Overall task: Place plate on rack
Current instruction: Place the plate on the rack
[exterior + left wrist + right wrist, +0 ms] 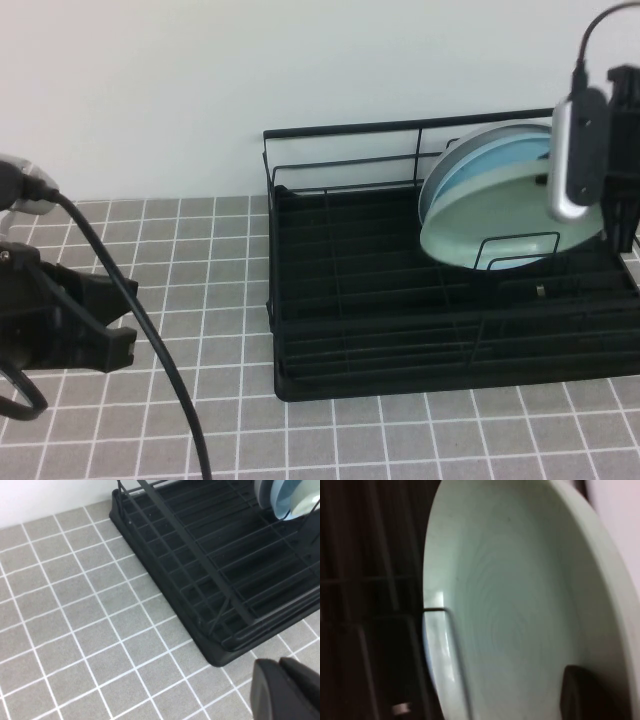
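Observation:
The pale mint-green plate [490, 220] stands on edge in the right part of the black wire rack [350, 300], leaning back behind an upright wire divider. It fills the right wrist view [520, 605], where a wire crosses its lower rim. My right gripper [612, 215] is at the plate's right edge, shut on the rim, with one dark finger [582, 692] lying on the plate's face; the other finger is hidden behind it. My left gripper [120, 345] hovers over the tiles left of the rack, shut and empty; it also shows in the left wrist view [285, 690].
A light blue plate [490, 155] stands just behind the mint one, against the rack's back rail. The rack's left and middle slots hold nothing. A grey tiled table top [180, 260] spreads to the left and front. A white wall stands behind.

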Robot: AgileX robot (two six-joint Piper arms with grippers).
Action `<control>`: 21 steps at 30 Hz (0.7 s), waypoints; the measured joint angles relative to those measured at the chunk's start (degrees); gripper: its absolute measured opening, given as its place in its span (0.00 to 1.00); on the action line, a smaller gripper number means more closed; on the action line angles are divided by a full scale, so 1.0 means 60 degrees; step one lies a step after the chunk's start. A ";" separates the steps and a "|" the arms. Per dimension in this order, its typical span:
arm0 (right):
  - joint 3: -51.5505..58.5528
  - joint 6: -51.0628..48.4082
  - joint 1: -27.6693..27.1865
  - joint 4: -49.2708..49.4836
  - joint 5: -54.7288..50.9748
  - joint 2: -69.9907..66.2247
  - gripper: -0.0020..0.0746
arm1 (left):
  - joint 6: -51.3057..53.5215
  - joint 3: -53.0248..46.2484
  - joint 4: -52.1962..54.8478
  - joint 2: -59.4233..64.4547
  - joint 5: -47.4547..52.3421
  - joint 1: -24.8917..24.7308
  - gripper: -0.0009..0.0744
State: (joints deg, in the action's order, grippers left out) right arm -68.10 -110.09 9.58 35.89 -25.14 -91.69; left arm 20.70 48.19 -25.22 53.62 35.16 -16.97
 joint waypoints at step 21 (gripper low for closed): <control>-0.0021 -0.0082 0.0000 0.0515 0.1349 -0.0748 0.56 | 0.0000 0.0000 -0.0018 0.0000 0.0000 0.0000 0.01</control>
State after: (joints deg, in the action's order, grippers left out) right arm -68.22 -110.58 9.58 38.98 -17.05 -96.18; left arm 20.70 48.19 -25.33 53.62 35.16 -16.97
